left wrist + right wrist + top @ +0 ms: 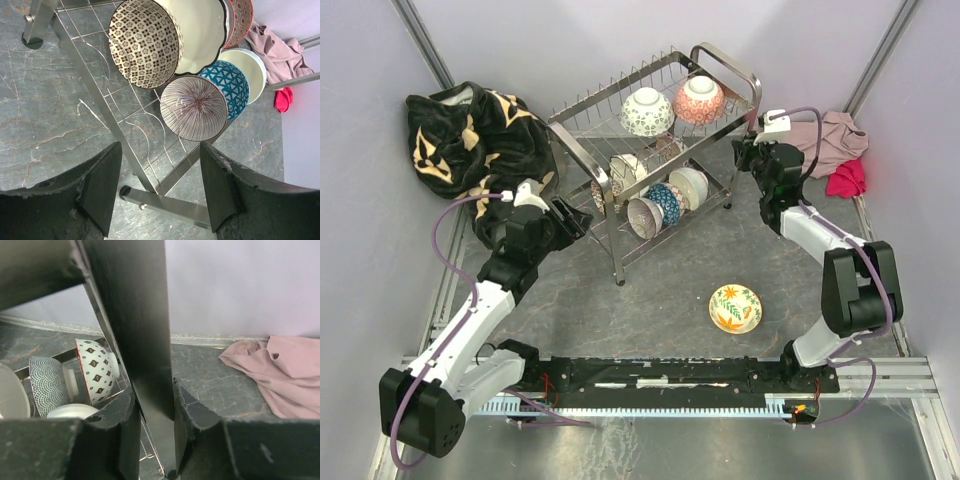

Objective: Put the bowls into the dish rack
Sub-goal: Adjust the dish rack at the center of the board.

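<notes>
The chrome two-tier dish rack [588, 152] stands mid-table. Its top tier holds a white-green bowl [646, 111] and a red patterned bowl [699, 100]; the lower tier holds several bowls on edge. A yellow floral bowl [735, 307] sits alone on the table in front of the rack. My left gripper [578, 220] is open and empty at the rack's left end; in the left wrist view [160, 147] its fingers straddle the rack's bottom bar [165, 202] without touching it. My right gripper [748, 152] is shut on the rack's right upright post [145, 315].
A black and tan blanket [470, 135] lies at the back left. A pink cloth [835, 135] and a red cloth [848, 178] lie at the back right. Walls close in the table on three sides.
</notes>
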`<act>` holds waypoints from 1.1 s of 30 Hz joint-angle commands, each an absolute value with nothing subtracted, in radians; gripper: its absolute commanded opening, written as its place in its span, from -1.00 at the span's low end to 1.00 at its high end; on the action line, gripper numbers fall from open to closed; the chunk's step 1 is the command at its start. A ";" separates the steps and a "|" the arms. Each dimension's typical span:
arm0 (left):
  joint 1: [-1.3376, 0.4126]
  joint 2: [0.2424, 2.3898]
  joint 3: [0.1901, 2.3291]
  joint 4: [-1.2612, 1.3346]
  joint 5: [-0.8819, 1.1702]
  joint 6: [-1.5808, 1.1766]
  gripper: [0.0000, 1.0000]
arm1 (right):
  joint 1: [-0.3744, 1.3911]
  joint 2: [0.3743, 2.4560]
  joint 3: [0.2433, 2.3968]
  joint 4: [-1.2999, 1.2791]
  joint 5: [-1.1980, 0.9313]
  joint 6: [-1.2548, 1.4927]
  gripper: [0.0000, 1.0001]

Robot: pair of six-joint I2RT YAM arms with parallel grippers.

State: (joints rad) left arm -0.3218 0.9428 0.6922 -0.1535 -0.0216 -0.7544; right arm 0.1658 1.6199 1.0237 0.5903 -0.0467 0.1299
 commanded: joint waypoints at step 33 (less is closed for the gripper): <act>-0.331 0.555 0.734 -0.462 0.202 -0.719 0.38 | 0.198 0.868 0.698 -0.104 0.637 0.518 -1.00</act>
State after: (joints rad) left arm -0.3279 0.5564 0.7059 -0.4564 0.1009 -0.7319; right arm 0.2283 0.9020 0.6987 -0.0242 0.4896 0.3367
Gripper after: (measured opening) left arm 0.697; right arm 0.357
